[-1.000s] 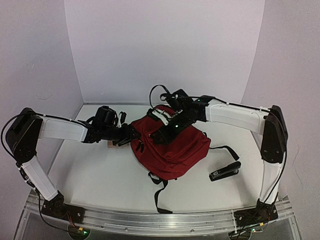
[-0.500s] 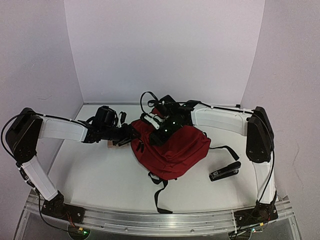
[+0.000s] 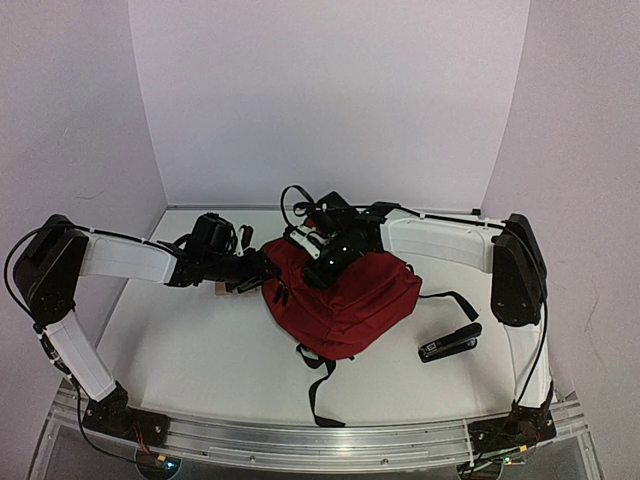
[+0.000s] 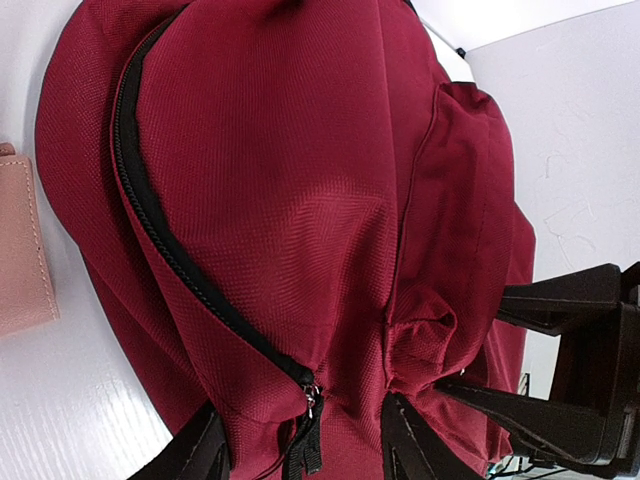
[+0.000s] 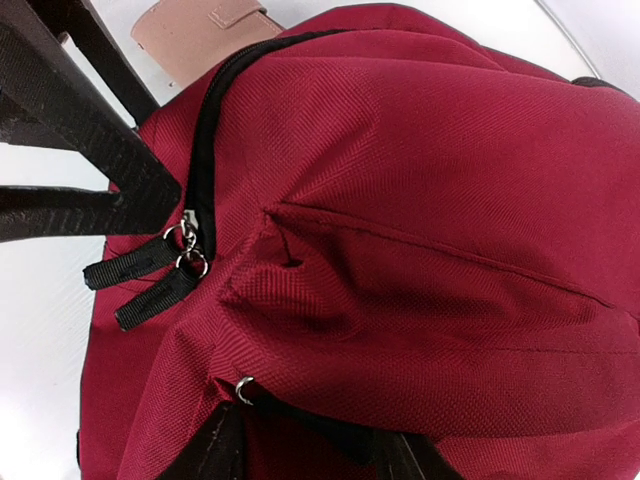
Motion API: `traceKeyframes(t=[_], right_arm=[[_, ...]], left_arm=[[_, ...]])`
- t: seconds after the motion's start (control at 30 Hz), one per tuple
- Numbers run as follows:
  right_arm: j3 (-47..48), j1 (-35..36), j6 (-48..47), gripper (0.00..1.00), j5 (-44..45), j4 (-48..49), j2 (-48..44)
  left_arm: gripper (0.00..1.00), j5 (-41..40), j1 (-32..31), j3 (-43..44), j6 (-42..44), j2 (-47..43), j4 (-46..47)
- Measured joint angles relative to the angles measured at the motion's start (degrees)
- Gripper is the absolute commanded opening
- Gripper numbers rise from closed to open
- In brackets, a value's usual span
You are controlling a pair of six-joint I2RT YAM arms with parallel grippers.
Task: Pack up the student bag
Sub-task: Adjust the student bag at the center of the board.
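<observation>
Since a second ago the right arm has drawn its elbow in toward the student bag (image 3: 350, 300) and carried its wrist a short way along the bag's top toward the left arm; bag and left arm are unchanged. The bag, a dark red fabric backpack, lies slumped on the white table (image 3: 200, 350), between the two wrists. Its black zipper (image 4: 160, 240) is closed as far as can be seen, with two black webbing pulls (image 5: 150, 275) meeting at one end. The left gripper (image 4: 302, 415) sits at that zipper end, jaws partway apart and astride the red fabric. Whether they clamp it cannot be told. The right gripper (image 5: 310, 430) rests on the bag's top just beside the left one, jaws likewise partway apart with a bunched fold of fabric between them. A firm hold cannot be confirmed. Black straps (image 3: 318, 385) trail from the bag's near edge toward the arm bases. A pale pink leather wallet (image 4: 20, 250) lies flat just beside the bag's left side, under the left wrist. A black stapler (image 3: 450, 342) lies near the bag's right near corner, apart from it.
</observation>
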Motion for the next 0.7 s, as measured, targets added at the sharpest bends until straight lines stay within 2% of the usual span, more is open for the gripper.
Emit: traceKeyframes(t=[0.07,0.2,0.43,0.53,0.7], right_arm=[[0.00,0.04,-0.04,0.44,0.56,0.00,0.00],[0.00,0.06,0.26,0.51,-1.12,0.09,-0.05],[0.04,-0.18,1.62,0.42,-6.49,0.12,-0.35],[0.08,-0.20,1.74,0.36,-6.17,0.11,-0.35],[0.45,-0.34,1.78,0.34,-4.55,0.08,-0.35]], left_arm=[[0.49,0.00,0.02,0.00,0.00,0.09,0.04],[0.49,0.00,0.00,0.00,-0.02,0.31,0.04],[0.49,0.02,0.02,0.00,-0.04,0.99,0.11],[0.48,0.02,0.02,0.00,-0.04,1.09,0.09],[0.48,0.03,0.02,0.00,-0.02,1.10,0.08]])
